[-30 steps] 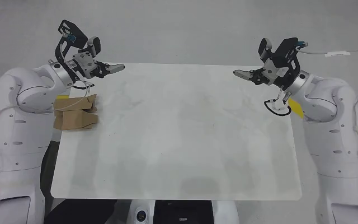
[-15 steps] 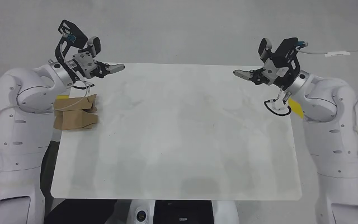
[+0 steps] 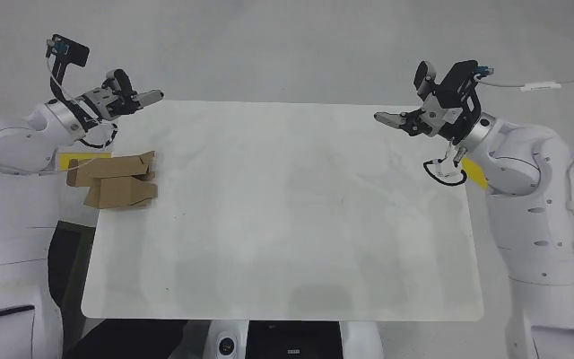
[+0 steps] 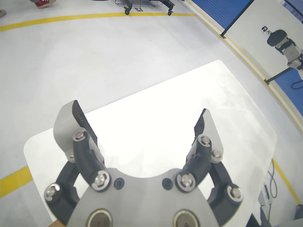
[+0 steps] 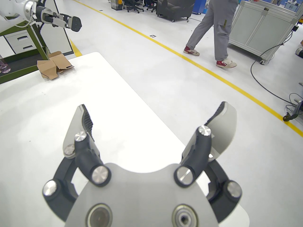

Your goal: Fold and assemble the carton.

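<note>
Carton (image 3: 117, 179) lying unassembled at the left edge of the table (image 3: 296, 233). Left gripper (image 4: 139, 119) hovering off the far-left corner, fingers spread and empty, probably readying for a grasp. Right gripper (image 5: 153, 112) hanging by the far-right corner, fingers likewise spread, clear of the work.

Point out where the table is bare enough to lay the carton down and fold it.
Free: the whole middle of the table, from the carton across to the right edge, plus the near strip. Crowded: the left edge, where the carton lies partly past the rim. The left gripper and right gripper hang open at the far corners.
</note>
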